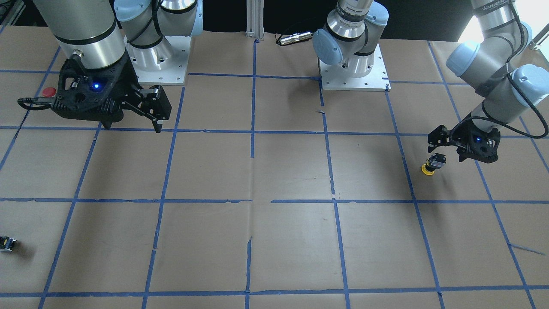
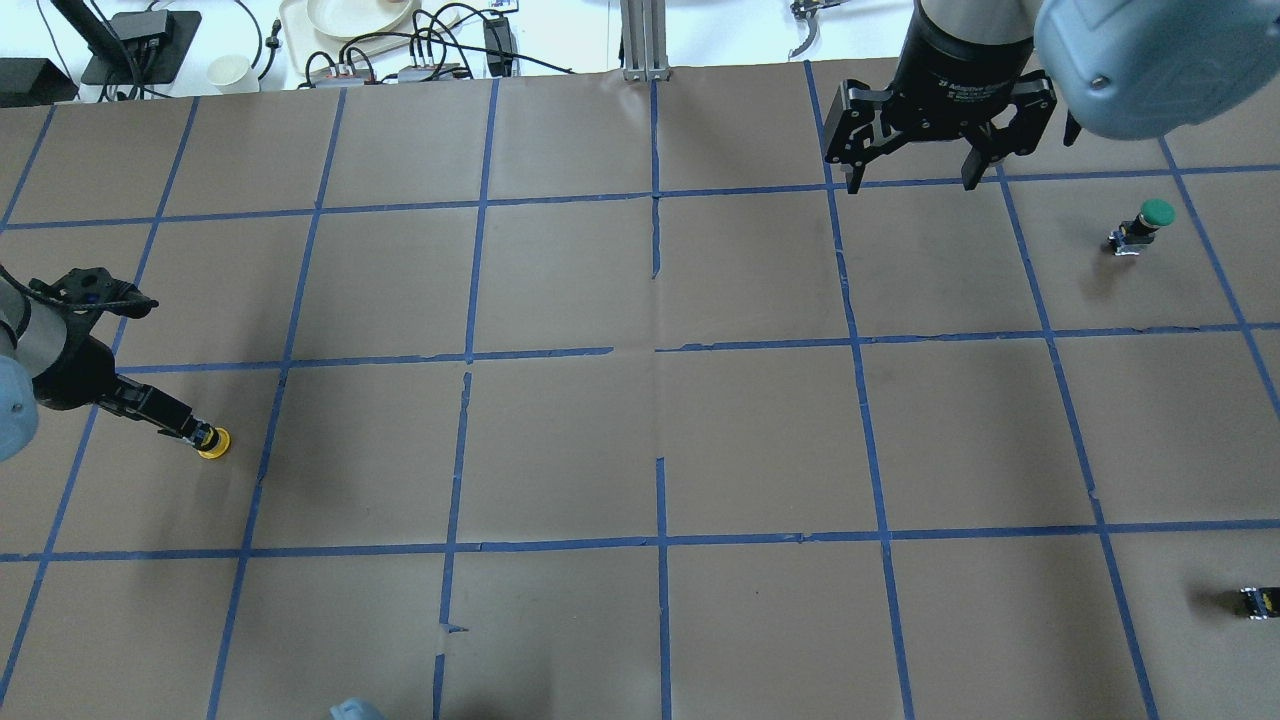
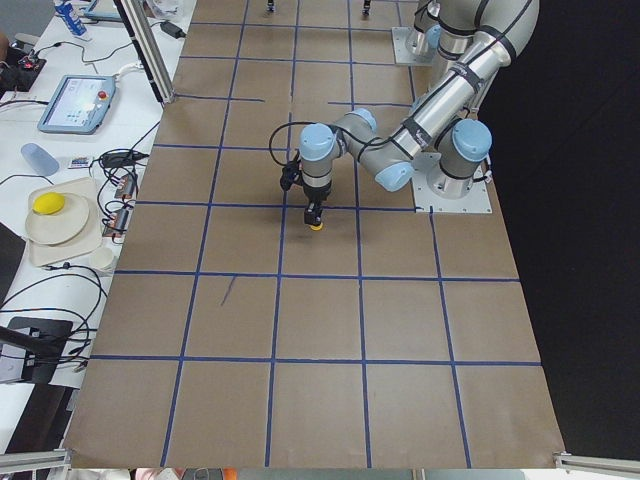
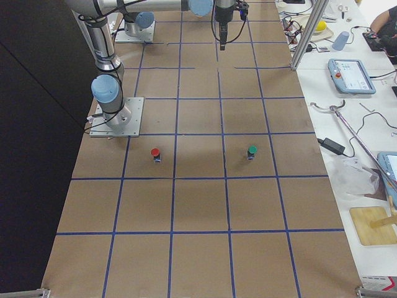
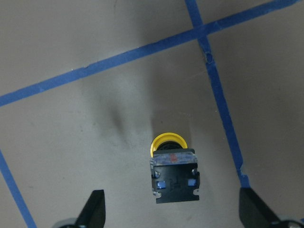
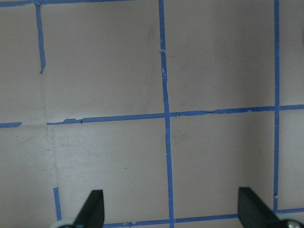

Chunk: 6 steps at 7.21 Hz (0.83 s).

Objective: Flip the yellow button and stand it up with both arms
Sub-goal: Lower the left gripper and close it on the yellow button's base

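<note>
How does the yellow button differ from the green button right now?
The yellow button sits cap down on the paper with its contact block up; the green button stands on its block, cap on top. The yellow button is right below the open left pincer, not gripped; the green button stands alone. The caps differ too: yellow versus green. Both are small push-buttons with round caps on dark blocks.

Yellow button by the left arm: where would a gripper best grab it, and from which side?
By its boxy block, from straight above. The yellow button seems to rest cap down, block upward, offering flat opposite sides; the round cap would likely slip. The open left gripper hangs over it.
</note>
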Available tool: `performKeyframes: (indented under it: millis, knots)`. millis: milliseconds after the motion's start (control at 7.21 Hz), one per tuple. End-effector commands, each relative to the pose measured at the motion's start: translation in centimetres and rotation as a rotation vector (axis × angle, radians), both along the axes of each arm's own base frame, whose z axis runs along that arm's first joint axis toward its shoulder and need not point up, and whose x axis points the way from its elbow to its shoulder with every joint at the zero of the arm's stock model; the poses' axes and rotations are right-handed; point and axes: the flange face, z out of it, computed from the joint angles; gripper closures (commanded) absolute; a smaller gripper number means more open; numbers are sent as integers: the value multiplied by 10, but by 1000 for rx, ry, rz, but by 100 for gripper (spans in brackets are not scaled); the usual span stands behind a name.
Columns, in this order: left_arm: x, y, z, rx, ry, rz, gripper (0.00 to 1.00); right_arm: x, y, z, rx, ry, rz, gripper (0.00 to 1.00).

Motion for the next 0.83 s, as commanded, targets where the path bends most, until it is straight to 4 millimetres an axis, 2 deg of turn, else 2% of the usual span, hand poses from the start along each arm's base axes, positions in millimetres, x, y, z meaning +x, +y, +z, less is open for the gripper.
performKeyframes:
  millis: [0,416,555,693]
  knots:
    - [0,-2,-9,15,7,89,10,0,0,-1,1,0,0,0]
    - [-1,-4,-20,38,15,114,13,0,0,0,-2,0,0,0]
    - [-1,-4,-22,42,16,113,19,0,0,-1,1,0,0,0]
    - [-1,-4,-22,42,19,107,38,0,0,0,0,0,0,0]
